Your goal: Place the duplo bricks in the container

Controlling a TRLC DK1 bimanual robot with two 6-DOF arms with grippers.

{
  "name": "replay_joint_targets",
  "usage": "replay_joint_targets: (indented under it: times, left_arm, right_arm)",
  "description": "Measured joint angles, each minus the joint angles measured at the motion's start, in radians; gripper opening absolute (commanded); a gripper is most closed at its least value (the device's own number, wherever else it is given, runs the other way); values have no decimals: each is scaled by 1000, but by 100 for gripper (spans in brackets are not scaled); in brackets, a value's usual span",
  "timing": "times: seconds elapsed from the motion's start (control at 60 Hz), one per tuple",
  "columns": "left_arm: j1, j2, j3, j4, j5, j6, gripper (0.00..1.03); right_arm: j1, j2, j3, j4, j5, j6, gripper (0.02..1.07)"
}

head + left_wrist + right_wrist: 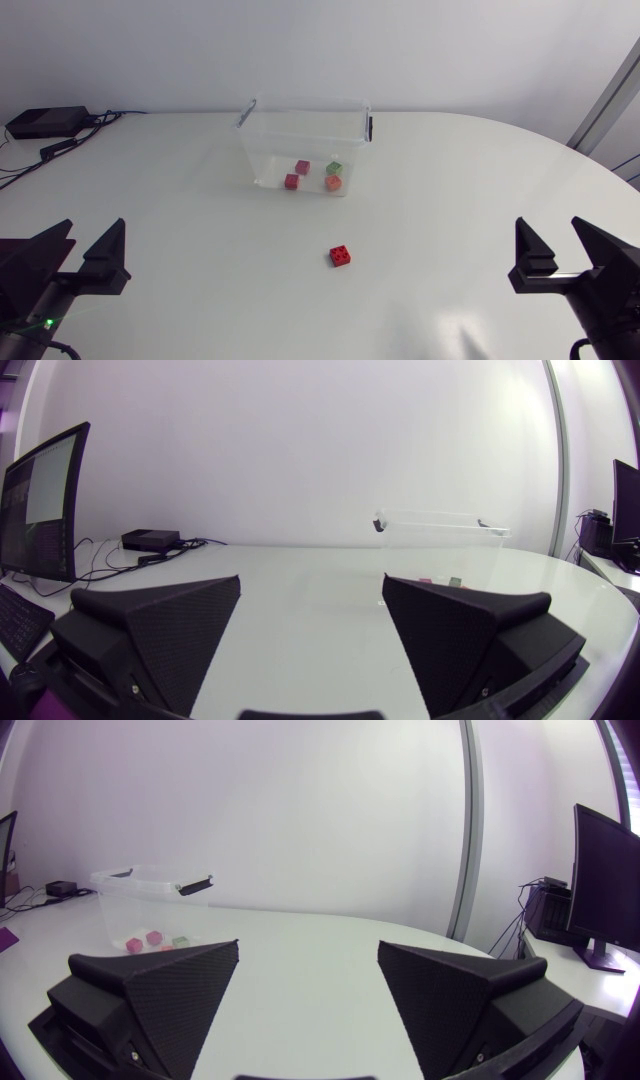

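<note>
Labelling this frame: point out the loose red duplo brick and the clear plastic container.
red studded duplo brick (pixel 340 256), head view, top face
clear plastic container (pixel 247 145), head view, left wall

The head camera looks steeply down on the white worktop; wrist cameras sit low behind the left hand and right hand, facing across it. All three share the clear container.
</note>
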Motion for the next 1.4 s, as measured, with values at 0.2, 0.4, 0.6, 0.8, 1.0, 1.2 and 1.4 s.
replay_joint_targets:
  times: [0.2,0.4,0.6,0.8,1.0,1.2,1.4]
  left_arm:
    - [0,0,0,0,0,0,99]
    - [0,0,0,0,0,0,99]
    - [0,0,0,0,0,0,99]
    - [0,0,0,0,0,0,99]
    - [0,0,0,0,0,0,99]
    - [0,0,0,0,0,0,99]
    - [0,0,0,0,0,0,99]
  right_arm:
    - [3,0,0,0,0,0,103]
    - [19,0,0,0,0,0,103]
    - [19,17,2,0,0,0,103]
    - [20,376,176,-47,0,0,103]
    - [236,625,416,-176,80,27,103]
    - [522,818,476,-219,226,76,103]
    - [653,1049,592,-285,259,224,103]
